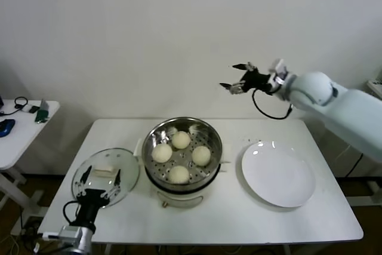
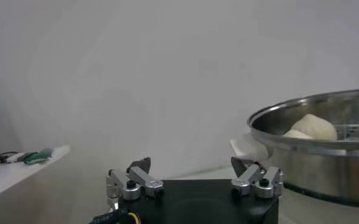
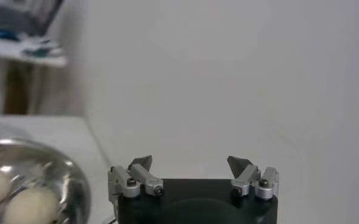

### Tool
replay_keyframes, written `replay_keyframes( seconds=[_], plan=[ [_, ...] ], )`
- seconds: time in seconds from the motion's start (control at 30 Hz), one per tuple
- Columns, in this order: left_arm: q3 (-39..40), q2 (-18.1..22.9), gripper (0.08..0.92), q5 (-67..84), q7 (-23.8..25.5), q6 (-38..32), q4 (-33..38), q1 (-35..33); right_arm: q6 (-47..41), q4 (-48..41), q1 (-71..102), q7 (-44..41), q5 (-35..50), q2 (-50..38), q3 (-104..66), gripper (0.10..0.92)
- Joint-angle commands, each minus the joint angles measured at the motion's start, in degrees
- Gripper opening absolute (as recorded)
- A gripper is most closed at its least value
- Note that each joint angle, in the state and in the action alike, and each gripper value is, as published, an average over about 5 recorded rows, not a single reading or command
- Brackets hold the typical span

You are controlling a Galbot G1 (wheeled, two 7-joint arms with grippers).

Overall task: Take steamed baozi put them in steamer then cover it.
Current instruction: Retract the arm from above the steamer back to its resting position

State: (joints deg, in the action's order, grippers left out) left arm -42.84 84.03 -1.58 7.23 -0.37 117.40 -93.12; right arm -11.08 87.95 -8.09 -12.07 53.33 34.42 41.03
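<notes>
In the head view, nearest the camera, the left gripper (image 1: 100, 188) is hovering at the near left corner of the counter (image 1: 227, 222), its jaws standing apart and empty, right at the near edge of the cover (image 1: 106, 173). The cover is lying flat on the counter just left of the steamer (image 1: 182, 154), its cream handle facing up. All four baozi (image 1: 181, 156) are sitting inside the steamer basket, so only the covering looks left to do. The white plate (image 1: 278, 175) is lying bare to the right. The right gripper (image 1: 239, 82) is hanging high over the far right of the counter, jaws apart, holding nothing.

In the left wrist view, the left gripper's fingers (image 2: 136, 179) are spread wide with nothing between them; the steamer's rim (image 2: 307, 131) is rising close beside, with buns showing above it. The risk I judge here: the low handle gives little to bite on, so a shallow or off-centre pinch could let the glass cover tilt, slip and strike the rim or the counter. Carrying it too low could also knock the steamer or press on the buns.

In the right wrist view, the right gripper's fingers (image 3: 138, 176) are likewise apart and empty, with the steamer and two buns far below. It is sitting well clear, so it should not be getting in the way
</notes>
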Motion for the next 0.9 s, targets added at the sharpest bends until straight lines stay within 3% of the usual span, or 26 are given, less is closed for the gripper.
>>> replay_keyframes(
  seconds=[0.03,0.23,0.57,0.7,0.9],
  plan=[
    [-0.1,-2.3,0.823,-1.4,-1.7,-0.4,-1.2,1.3,5.6,8.3,57.5,10.3,-5.9,-6.3,-56.4,0.823],
    [-0.5,-3.7,0.823,-3.8,-3.0,-0.9,-1.6,1.3,10.5,12.7,80.2,9.1,-11.5,3.4,-77.2,0.823],
    [-1.6,-5.4,0.823,-16.5,-5.9,-2.5,-3.0,-0.5,18.1,18.6,96.9,7.1,-19.4,22.7,-86.7,0.823],
    [-3.6,-8.3,0.823,-32.4,-11.1,-5.1,-3.7,-2.0,22.0,18.1,100.4,7.5,-23.8,28.0,-86.3,0.823],
    [-3.9,-12.8,0.823,-54.4,-24.3,-6.8,-8.9,-1.2,29.4,13.5,104.2,8.7,-26.7,32.2,-80.8,0.823]
  ],
)
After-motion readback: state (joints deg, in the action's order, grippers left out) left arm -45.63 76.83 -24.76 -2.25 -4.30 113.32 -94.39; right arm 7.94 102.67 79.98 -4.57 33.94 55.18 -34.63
